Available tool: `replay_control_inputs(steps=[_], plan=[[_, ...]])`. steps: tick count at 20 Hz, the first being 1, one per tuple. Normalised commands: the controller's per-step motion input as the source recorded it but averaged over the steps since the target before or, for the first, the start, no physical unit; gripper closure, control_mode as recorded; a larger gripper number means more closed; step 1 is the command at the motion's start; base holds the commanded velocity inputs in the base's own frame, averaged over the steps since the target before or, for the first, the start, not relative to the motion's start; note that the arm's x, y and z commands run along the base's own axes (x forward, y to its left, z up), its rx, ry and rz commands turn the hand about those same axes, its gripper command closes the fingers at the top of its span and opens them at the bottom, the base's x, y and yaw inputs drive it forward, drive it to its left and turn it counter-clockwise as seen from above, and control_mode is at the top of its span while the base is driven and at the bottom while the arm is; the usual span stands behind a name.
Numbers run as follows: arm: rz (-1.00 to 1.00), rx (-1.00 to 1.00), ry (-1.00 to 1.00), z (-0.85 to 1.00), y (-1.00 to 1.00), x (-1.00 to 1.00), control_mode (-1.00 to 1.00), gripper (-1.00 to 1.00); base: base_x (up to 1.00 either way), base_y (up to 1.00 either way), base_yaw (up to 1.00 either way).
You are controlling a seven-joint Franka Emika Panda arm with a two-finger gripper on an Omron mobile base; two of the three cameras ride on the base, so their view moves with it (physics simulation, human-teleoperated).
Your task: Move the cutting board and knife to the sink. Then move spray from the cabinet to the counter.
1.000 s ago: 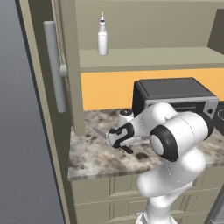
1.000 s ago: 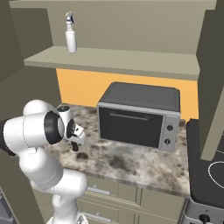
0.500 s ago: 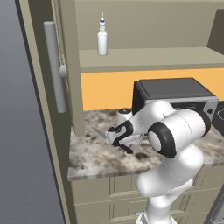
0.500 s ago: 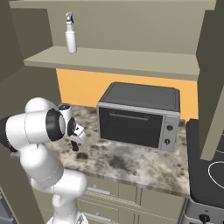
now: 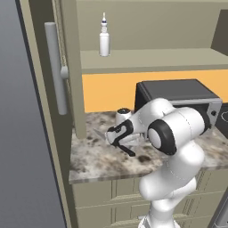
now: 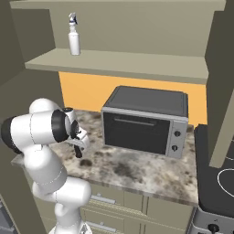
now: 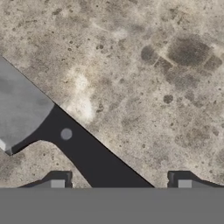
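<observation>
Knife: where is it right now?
The knife lies flat on the counter in the hand view, black handle between the gripper fingertips; in the left base view its blade points toward the cabinet.

A dark toaster oven (image 6: 145,124) with a glass door and two small knobs on its silver right-hand panel stands against an orange back wall (image 6: 89,91). To its right, at the edge of the right base view, lies a black stovetop (image 6: 216,180) with a faint ring marked on it. Beige drawer fronts (image 5: 113,196) run low along the front.
</observation>
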Motion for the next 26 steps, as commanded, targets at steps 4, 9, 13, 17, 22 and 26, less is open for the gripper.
replay_control_inputs(steps=[4,9,13,17,22,26], plan=[[0.00,0.00,0.00,-0.16,0.11,0.22,-1.00,-1.00,0.00,0.00,0.00],[0.00,0.00,0.00,-0.24,0.06,0.19,-1.00,-1.00,0.00,0.00,0.00],[0.00,0.00,0.00,-0.17,0.00,0.23,-1.00,-1.00,0.00,0.00,0.00],[0.00,0.00,0.00,-0.21,0.00,0.22,-1.00,-1.00,0.00,0.00,0.00],[0.00,-0.02,0.00,-0.19,-0.04,0.18,-1.00,-1.00,0.00,0.00,0.00],[0.00,-0.01,0.00,-0.25,-0.08,0.16,-1.00,-1.00,0.00,0.00,0.00]])
